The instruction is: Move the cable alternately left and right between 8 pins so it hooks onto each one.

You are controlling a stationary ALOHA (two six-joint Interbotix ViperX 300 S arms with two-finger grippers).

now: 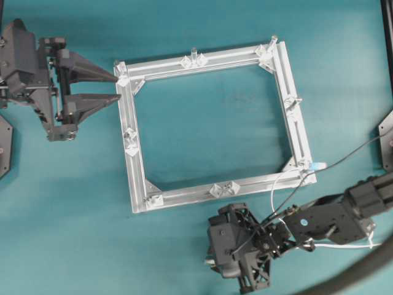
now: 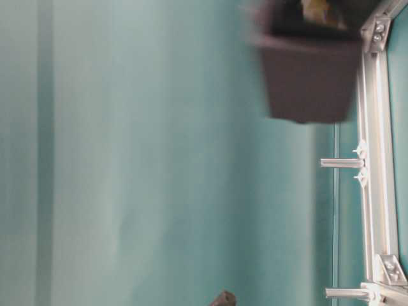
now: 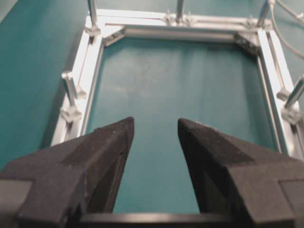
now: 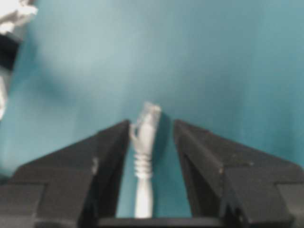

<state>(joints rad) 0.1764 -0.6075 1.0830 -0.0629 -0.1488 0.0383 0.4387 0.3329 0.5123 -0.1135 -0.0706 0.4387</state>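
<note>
The cable (image 1: 274, 187) is a thin white cord. It runs from a pale blue tab (image 1: 317, 165) at the frame's near-right corner down toward my right arm. In the right wrist view its white plug end (image 4: 145, 137) lies between the fingers of my right gripper (image 4: 152, 124). The plug leans on the left finger and a gap shows on the other side, so the jaws are open. Seen from overhead, the right gripper (image 1: 215, 255) sits below the frame under its camera mount. Pins (image 1: 193, 52) (image 3: 70, 85) stand on the aluminium frame (image 1: 132, 166). My left gripper (image 1: 116, 86) (image 3: 156, 121) is open and empty at the frame's top-left corner.
A thick dark hose (image 1: 362, 270) curves across the bottom right, and thin dark wires (image 1: 344, 153) run to the right arm. In the table-level view two pins (image 2: 341, 163) stick out from the frame (image 2: 376, 210), with a blurred dark block (image 2: 309, 70) in front.
</note>
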